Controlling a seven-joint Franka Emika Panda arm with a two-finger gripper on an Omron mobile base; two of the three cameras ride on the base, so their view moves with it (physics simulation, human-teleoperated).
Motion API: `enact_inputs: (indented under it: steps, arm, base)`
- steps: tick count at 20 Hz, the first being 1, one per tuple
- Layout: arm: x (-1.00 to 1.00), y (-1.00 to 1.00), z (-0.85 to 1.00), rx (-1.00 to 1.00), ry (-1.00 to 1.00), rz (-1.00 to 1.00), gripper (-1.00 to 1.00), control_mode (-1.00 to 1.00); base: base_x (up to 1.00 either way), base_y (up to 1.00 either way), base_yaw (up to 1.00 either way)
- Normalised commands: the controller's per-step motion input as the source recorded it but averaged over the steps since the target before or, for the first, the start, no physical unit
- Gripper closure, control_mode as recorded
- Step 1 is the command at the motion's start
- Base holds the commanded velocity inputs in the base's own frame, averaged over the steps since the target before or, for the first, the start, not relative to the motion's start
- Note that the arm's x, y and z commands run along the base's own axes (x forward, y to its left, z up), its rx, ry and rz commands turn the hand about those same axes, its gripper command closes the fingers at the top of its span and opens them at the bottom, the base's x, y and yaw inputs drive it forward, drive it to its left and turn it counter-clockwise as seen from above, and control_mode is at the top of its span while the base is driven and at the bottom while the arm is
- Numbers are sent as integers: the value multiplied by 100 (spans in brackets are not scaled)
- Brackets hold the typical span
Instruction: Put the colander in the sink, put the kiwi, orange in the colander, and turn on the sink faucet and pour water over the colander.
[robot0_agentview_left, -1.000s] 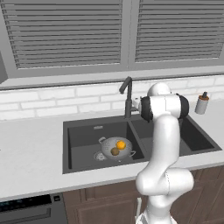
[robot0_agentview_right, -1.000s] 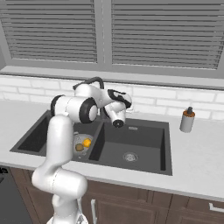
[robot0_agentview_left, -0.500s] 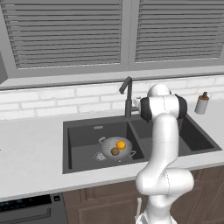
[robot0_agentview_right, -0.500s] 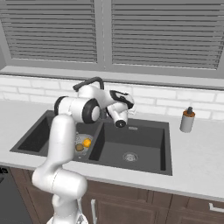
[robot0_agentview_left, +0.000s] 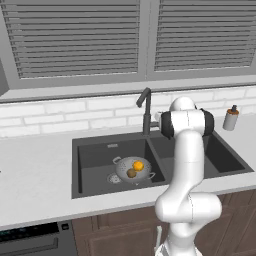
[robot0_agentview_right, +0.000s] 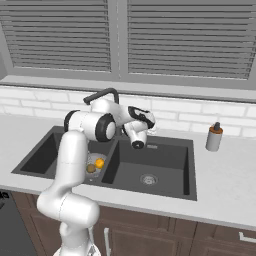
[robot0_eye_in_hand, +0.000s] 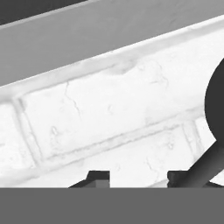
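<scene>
Beside the faucet (robot0_agentview_left: 145, 111), just right of its stem, the arm's fingers (robot0_eye_in_hand: 138, 177) point at the white brick wall, standing apart with a gap between the tips; nothing shows between them, and a dark bar, probably the lever, crosses just beside one tip. Left of the faucet, the colander (robot0_agentview_left: 134, 170) sits in the sink's (robot0_agentview_left: 95, 152) left basin with the orange (robot0_agentview_left: 138, 165) and kiwi (robot0_agentview_left: 131, 173) inside. Turning on the water looks like the step in hand; next the fingers must catch the lever and push it.

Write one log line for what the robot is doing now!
colander in sink | kiwi, orange inside | gripper at faucet
</scene>
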Motion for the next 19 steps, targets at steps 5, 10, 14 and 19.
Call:
enact_inputs:
  steps: [5, 10, 14, 19]
  arm:
    - [23, -83, -29, 4, 0, -8, 100, -100]
    - [30, -69, -47, 0, 0, -9, 100, -100]
    - [0, -55, -4, 8, -3, -3, 100, -100]
    - [-55, -39, 71, 18, -18, 0, 100, -100]
  base:
    - [0, 0, 0]
    - [0, 0, 0]
    - [0, 0, 0]
    - [0, 0, 0]
